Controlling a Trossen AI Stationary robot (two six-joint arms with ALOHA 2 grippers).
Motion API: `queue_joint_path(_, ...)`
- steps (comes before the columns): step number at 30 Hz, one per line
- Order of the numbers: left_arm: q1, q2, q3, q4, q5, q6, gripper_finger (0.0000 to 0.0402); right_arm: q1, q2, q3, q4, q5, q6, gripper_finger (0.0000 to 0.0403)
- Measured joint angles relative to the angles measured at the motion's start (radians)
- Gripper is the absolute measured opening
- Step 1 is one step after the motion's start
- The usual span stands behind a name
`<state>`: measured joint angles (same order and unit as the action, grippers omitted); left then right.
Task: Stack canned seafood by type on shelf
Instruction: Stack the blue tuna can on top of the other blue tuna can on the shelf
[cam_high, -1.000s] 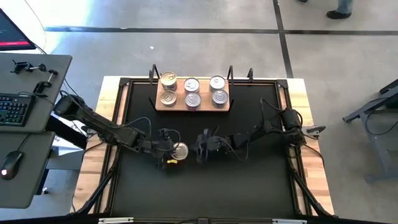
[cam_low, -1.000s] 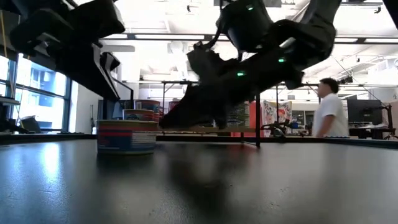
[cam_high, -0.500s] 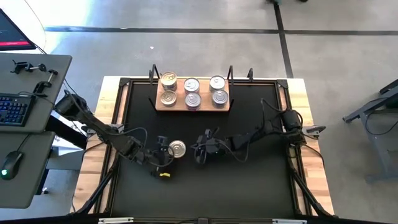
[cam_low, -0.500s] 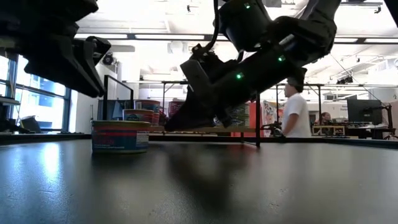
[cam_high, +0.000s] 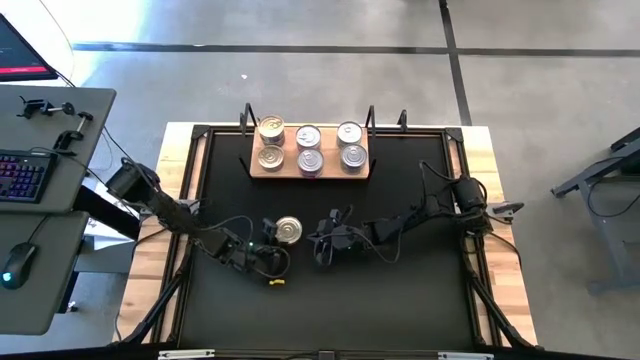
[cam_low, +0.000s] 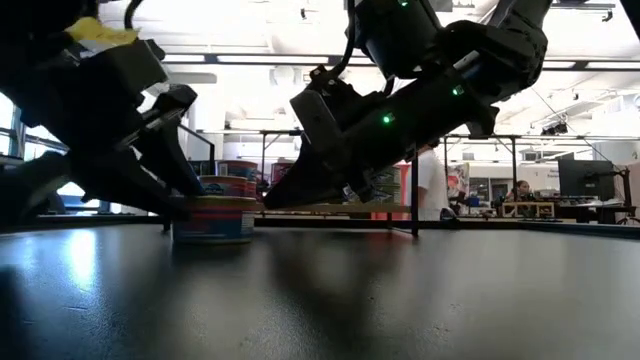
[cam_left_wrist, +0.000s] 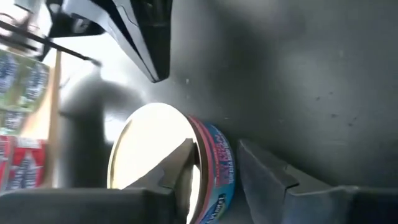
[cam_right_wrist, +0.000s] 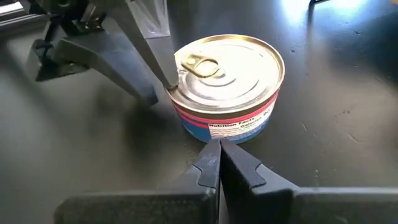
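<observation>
A round tin (cam_high: 288, 231) with a silver pull-tab lid and a red and blue label stands upright on the black mat (cam_high: 400, 300), apart from the shelf. The shelf (cam_high: 310, 174) is a wooden board at the far edge bearing several tins (cam_high: 310, 159). My left gripper (cam_left_wrist: 221, 168) is open at the tin's near-left side, one finger over the lid and one outside the wall. My right gripper (cam_right_wrist: 219, 149) is shut, its tips just right of the tin, near the height of its rim. My left gripper touches the lid's rim (cam_right_wrist: 172, 87) beside the pull tab with one fingertip (cam_right_wrist: 165, 74). The other finger (cam_right_wrist: 134, 87) stands outside the wall, apart from it. The fingers slant down from the near left. My right gripper's shut fingertips (cam_right_wrist: 211, 155) are a little short of the tin's wall, near rim height. They slant down from the table's right. The tin rests flat on the mat.
Black metal uprights (cam_high: 248, 120) stand at the board's two ends. A small yellow piece (cam_high: 275, 283) is fixed on my left arm near the gripper. A desk with a keyboard (cam_high: 25, 175) is off the table's left. A person (cam_low: 430, 190) stands in the room behind.
My left gripper has sunk from above the tin down to its rim, rolled about its own line and opened. The tin has slid a little toward the far edge, staying upright.
</observation>
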<state>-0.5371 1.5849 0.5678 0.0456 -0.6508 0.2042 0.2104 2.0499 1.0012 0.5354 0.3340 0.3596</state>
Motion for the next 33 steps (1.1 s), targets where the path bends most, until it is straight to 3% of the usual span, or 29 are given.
queue_joint_path(10,-0.017,0.017,-0.003,0.001,-0.173,0.007,0.0008,0.000,0.000,0.000,0.000,0.000,-0.002,0.0000)
queue_joint_path(18,-0.039,0.009,0.064,-0.084,-0.223,0.006,0.0002,0.000,0.000,0.000,0.000,0.000,-0.002,0.0000)
queue_joint_path(23,-0.056,-0.008,0.121,-0.234,-0.375,-0.063,0.0000,0.000,0.000,0.000,0.000,0.000,-0.002,0.0000)
queue_joint_path(27,-0.058,-0.044,0.160,-0.352,-0.437,-0.136,0.0001,0.000,0.000,0.000,0.000,0.000,-0.002,0.0000)
queue_joint_path(30,-0.050,-0.089,0.166,-0.371,-0.434,-0.159,0.0001,0.000,0.000,0.000,0.000,0.000,-0.002,0.0000)
queue_joint_path(33,-0.036,-0.130,0.166,-0.384,-0.320,-0.176,0.0001,0.000,0.000,0.000,0.000,0.000,-0.002,0.0000)
